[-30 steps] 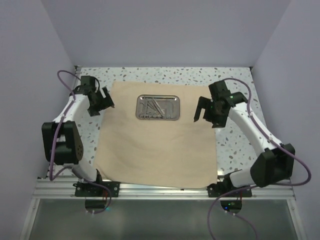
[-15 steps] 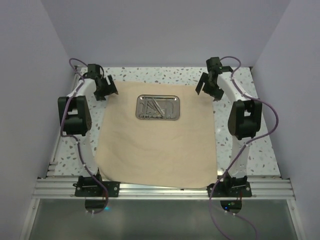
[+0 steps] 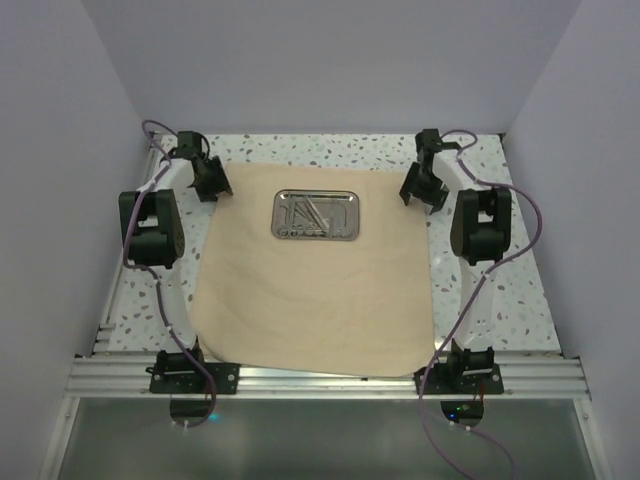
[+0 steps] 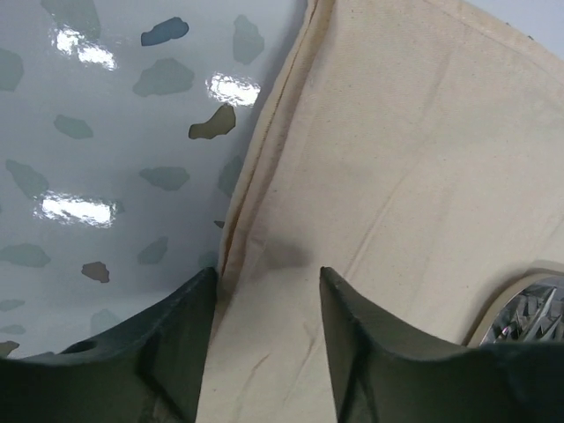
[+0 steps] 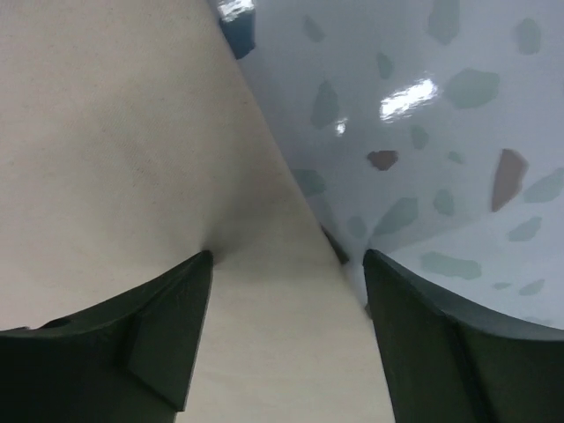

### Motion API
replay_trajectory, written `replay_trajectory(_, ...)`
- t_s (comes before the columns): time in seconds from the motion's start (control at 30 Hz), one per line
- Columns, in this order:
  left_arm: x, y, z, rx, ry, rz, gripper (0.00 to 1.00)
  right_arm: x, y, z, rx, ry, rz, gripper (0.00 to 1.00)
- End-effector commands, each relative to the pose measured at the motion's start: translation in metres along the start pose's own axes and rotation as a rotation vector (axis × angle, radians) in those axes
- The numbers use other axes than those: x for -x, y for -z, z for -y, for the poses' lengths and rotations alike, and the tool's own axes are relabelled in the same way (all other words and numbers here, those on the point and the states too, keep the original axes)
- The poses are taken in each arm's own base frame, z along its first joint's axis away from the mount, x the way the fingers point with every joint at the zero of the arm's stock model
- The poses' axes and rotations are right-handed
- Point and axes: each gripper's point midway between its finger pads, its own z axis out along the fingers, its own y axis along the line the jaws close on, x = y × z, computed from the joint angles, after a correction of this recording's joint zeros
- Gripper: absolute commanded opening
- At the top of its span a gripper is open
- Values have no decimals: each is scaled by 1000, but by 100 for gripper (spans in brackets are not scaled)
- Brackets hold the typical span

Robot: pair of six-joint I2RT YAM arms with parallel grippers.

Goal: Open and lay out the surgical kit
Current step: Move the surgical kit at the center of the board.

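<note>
The speckled desk point(image 3: 480, 300) carries the whole kit, and most of it is covered by the beige cloth wrap point(image 3: 310, 300), which lies spread open and nearly flat, with its near edge at the arms' bases and its far edge close to the back wall. The left arm point(image 3: 150, 225) reaches to the cloth's far left corner and the right arm point(image 3: 480, 225) to the far right corner. In the left wrist view the left jaws stand partly apart, straddling the hemmed side edge of the cloth point(image 4: 423, 159) with their tips down at it, the glossy desk point(image 4: 106, 132) just beside them. In the right wrist view the right jaws stand wider, with the cloth's edge point(image 5: 106, 132) running between them and the desk point(image 5: 441, 159) on the outer side. Neither pair is closed on the cloth. The steel tray point(image 3: 317, 214) sits on the far half of the cloth, midway between the arms, and its rim shows in the left wrist view point(image 4: 529, 304). Thin silvery instruments point(image 3: 305, 215) lie inside it
</note>
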Motion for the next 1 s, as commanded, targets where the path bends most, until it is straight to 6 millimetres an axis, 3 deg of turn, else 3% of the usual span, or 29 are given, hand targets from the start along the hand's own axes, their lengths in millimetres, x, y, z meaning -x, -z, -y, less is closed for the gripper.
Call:
replay_trajectory(0.0,-16,-12,-5,-14,13,-60,51,3,-13,-18,55,14,-5,71)
replay_trajectory(0.07,-13,-13,-3,-22,18,-57,42,-2,-27,-25,76,27,-35,62)
replay_trajectory(0.1,-14,-15,-2,-21,22,-60,39,1,-28,-29,89,27,-32,49)
replay_trajectory(0.17,-8,-16,0,-26,25,-51,28,-4,-42,-32,90,33,-57,37)
replay_trajectory(0.2,-5,-16,3,-30,27,-48,22,0,-41,-35,98,31,-52,24)
replay_trajectory(0.27,-1,-17,3,-25,31,-43,1,1,-46,-40,110,35,-65,5)
replay_trajectory(0.3,4,-18,3,-19,41,-39,0,7,-50,-46,118,34,-58,0)
replay_trajectory(0.37,12,-18,4,-7,45,-18,0,10,-52,-49,121,34,-64,0)
replay_trajectory(0.53,56,-13,11,16,56,79,0,42,-50,-66,182,-16,-1,0)
replay_trajectory(0.7,92,-12,20,1,67,164,0,69,-38,-71,214,-66,71,0)
replay_trajectory(0.73,94,-13,22,-8,70,164,0,72,-35,-70,217,-70,79,2)
replay_trajectory(0.77,95,-12,24,-18,72,163,2,77,-32,-68,223,-77,88,36)
replay_trajectory(0.8,95,-9,30,-39,78,162,27,81,-29,-69,238,-82,96,54)
replay_trajectory(0.83,96,-7,31,-42,80,164,42,85,-20,-70,261,-87,101,67)
replay_trajectory(0.87,100,3,35,-47,83,180,56,91,-15,-66,266,-101,111,88)
replay_trajectory(0.9,95,4,33,-38,87,172,67,95,-11,-64,277,-108,118,93)
replay_trajectory(0.97,101,25,38,-40,92,201,71,106,11,-61,308,-124,145,95)
